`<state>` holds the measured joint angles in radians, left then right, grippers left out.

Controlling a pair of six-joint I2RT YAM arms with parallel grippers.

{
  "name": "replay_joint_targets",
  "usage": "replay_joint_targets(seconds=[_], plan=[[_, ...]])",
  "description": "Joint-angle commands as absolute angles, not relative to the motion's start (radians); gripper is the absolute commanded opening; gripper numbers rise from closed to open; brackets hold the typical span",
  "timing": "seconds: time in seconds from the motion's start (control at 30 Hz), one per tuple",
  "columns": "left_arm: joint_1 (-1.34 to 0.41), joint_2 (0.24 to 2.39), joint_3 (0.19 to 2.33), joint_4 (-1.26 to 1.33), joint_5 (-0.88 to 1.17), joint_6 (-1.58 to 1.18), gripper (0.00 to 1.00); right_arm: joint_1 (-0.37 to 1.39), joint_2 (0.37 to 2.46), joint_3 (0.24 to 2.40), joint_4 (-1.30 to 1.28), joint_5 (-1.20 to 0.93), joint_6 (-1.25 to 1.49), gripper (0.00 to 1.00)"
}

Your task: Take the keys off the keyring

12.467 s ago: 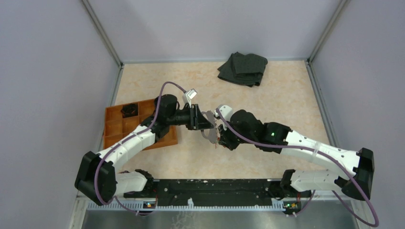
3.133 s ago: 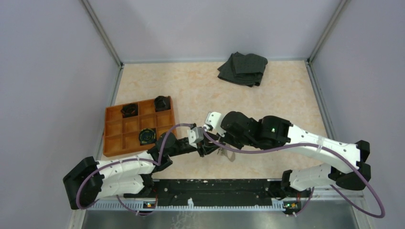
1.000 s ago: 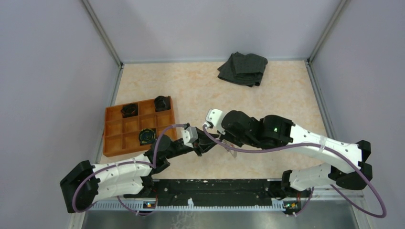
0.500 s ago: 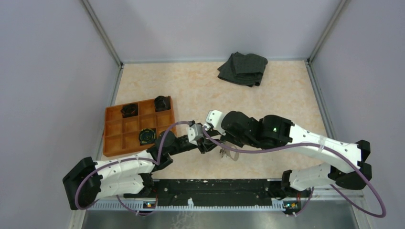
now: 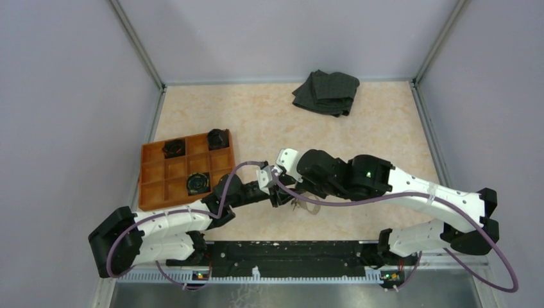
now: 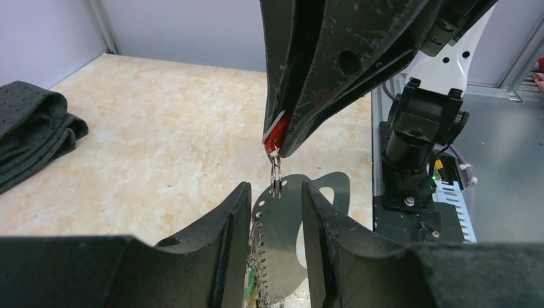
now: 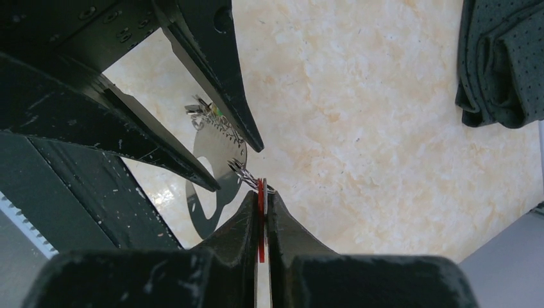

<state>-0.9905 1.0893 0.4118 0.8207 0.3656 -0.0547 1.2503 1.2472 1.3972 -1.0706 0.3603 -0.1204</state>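
My right gripper [image 5: 312,180] is shut on the red-headed key [image 7: 261,215], held edge-on between its fingertips above the table. A small silvery split ring [image 6: 275,179] hangs from that key. Below it dangles the keyring [image 6: 298,224], which shows as a flat silvery-grey metal piece with a cut-out and a row of small holes. Several small keys [image 6: 255,273], one with green on it, bunch at its lower edge. My left gripper [image 6: 276,189] is open, its fingers [image 6: 234,237] either side of the small ring and touching nothing. The keyring also shows in the right wrist view [image 7: 215,170].
An orange gridded tray [image 5: 154,176] lies at the left, holding three black coiled objects [image 5: 199,184]. A folded dark cloth [image 5: 327,92] lies at the back of the table. The right arm's base [image 6: 420,147] stands at the near edge.
My left gripper has moved right and closer to the right gripper, so its open fingers now sit around the hanging ring. The right gripper has kept its hold and moved up and a little sideways.
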Motion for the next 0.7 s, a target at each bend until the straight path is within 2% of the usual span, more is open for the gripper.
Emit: replay_joint_targets(seconds=[0.0,0.17,0.3,0.47,0.67], plan=[[-0.995,1.097,0.449,0.904,0.379,-0.061,0.4,1.266,1.256,1.452,-1.027,0.352,-0.109,0.0],[-0.994,1.1,0.447,0.913,0.381,-0.061,0.35,1.266,1.259,1.449,-1.024,0.34,-0.105,0.0],[-0.994,1.111,0.455,0.894,0.402,-0.051,0.14,1.266,1.259,1.449,-1.027,0.344,-0.101,0.0],[-0.994,1.123,0.449,0.885,0.408,-0.049,0.0,1.266,1.251,1.453,-1.042,0.371,-0.09,0.0],[-0.994,1.106,0.442,0.878,0.385,-0.052,0.0,1.265,1.225,1.407,-1.042,0.392,-0.077,0.0]])
